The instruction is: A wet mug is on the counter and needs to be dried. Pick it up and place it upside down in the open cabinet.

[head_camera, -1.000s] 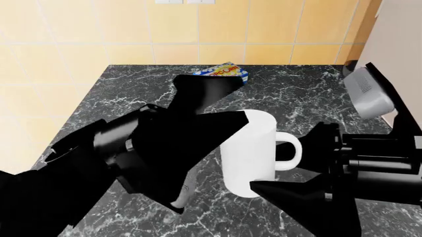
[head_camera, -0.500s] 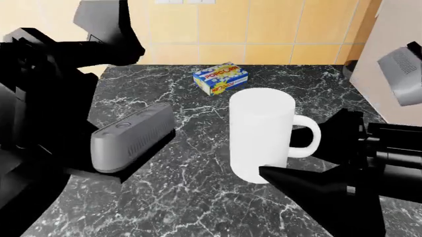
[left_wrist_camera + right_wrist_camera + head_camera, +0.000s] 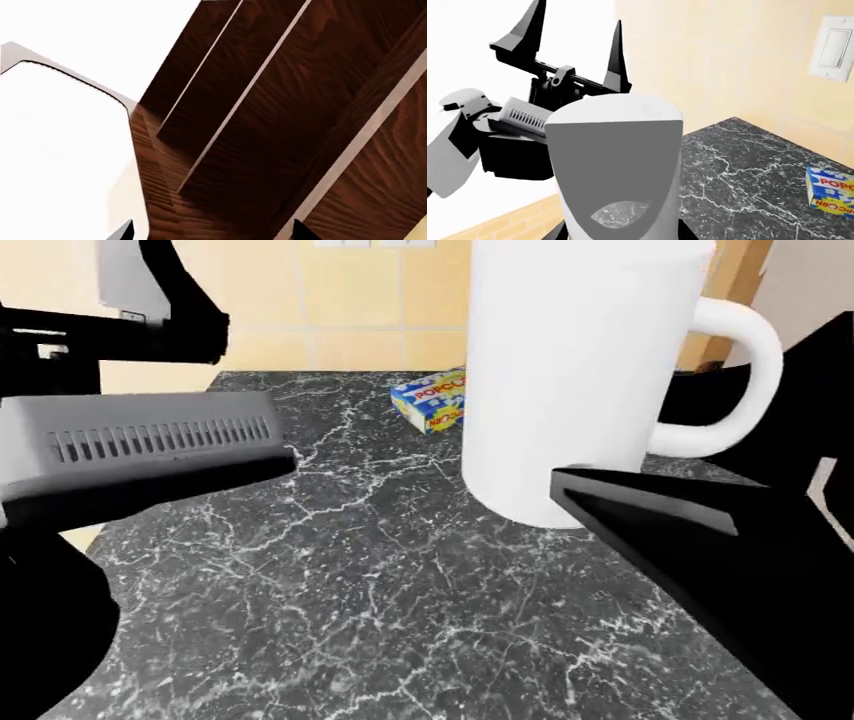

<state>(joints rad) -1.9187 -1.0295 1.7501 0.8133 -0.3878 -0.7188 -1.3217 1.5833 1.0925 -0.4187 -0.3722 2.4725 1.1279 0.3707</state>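
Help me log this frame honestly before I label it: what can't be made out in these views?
- Mug: top cut off by the head view's edge.
- Right gripper: fingertips hidden behind the mug, so its grip can't be seen.
- Popcorn box: partly hidden by the mug in the head view.
- Cabinet: left wrist view shows only wood panels; no shelf opening visible.

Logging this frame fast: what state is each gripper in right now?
Left gripper: open, holding nothing, raised beside the mug.
Right gripper: shut on the mug, lifted off the counter.
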